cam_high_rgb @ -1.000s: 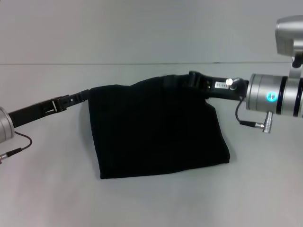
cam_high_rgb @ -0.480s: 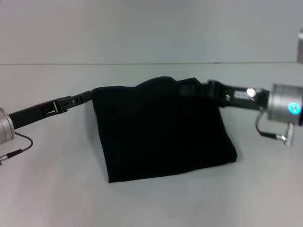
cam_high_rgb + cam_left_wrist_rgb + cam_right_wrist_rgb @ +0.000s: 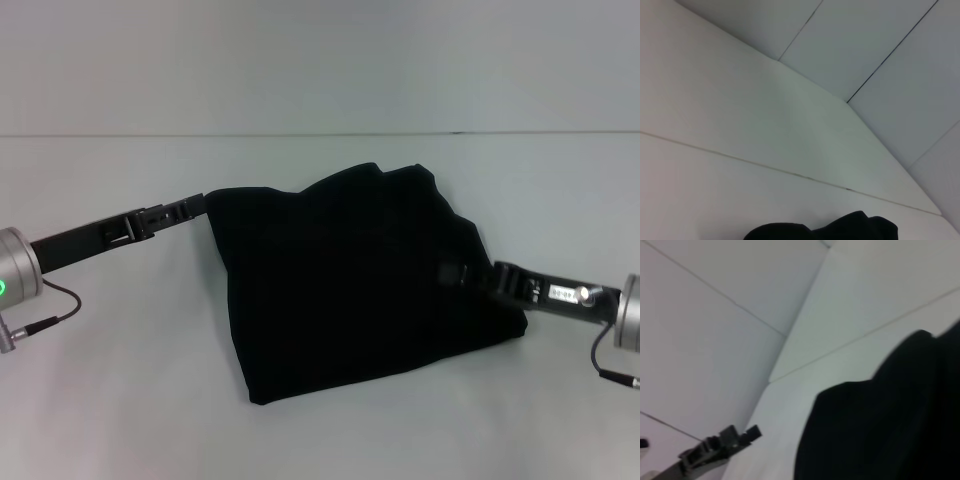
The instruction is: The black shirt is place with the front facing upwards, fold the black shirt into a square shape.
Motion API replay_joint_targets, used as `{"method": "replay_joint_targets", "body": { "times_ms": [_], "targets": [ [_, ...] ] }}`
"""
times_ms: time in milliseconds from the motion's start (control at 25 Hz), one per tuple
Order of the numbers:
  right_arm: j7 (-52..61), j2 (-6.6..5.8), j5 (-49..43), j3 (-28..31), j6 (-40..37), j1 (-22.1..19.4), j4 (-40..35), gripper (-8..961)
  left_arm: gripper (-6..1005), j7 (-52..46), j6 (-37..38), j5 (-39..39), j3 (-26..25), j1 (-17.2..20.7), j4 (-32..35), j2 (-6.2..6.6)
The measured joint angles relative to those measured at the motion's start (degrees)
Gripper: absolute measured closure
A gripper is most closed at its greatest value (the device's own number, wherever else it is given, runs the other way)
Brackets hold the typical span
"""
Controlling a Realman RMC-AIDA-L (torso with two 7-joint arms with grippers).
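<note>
Black, soft cloth fills the middle of the pale matte desk (image 3: pixel 120 400): the black shirt (image 3: pixel 350 280) lies there already folded into a rough four-sided packet, with no lettering in sight. Its near edge looks straight and flat, while the far edge bulges up in a loose hump, so the layers are not pressed down. I judge it light, limp and easy to slide on the smooth surface; it would sag if lifted by one point, so the corners or a folded edge are the better places to take hold.

At the near right side, the right gripper (image 3: pixel 462 274) lies against the packet's edge; whether its fingers are clenched on the cloth I cannot tell. Farther back, the left gripper (image 3: pixel 196 205) touches the far left corner, fingers equally unclear.
</note>
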Motion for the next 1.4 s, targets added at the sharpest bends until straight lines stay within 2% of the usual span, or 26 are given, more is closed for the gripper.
{"method": "replay_joint_targets", "body": {
  "times_ms": [520,760,1000,1120,1200,1400],
  "targets": [
    [-5.2,0.33,-0.4,0.8,2.5,-3.6,2.2,803,95,-0.1,1.5,-1.7,0.1,-0.9,-1.5,-0.26],
    [-13.9,0.95,-0.2,8.1,-0.7,-5.8,2.2,789,95,-0.6,1.3,-1.8,-0.1,-1.4,-2.3,-0.3],
    [-23.1,0.75,-0.1,15.2,-5.2,-7.4,1.6,520,96,-1.6,1.2,-1.8,-0.2,-1.5,-2.4,-0.38],
    [-33.0,1.37,0.2,18.6,-7.5,-6.3,1.8,405,96,-1.6,1.2,-1.8,-0.3,-1.5,-3.2,-0.39],
    [-39.8,2.0,0.5,18.8,-7.8,-4.7,2.8,329,96,-1.6,1.2,-2.0,-0.3,-1.5,-3.6,-0.4],
    [-53.6,2.24,0.1,15.2,-4.0,0.8,10.1,184,96,-1.6,1.3,-3.0,-0.4,-1.4,-4.4,-0.46]
  ]
}}
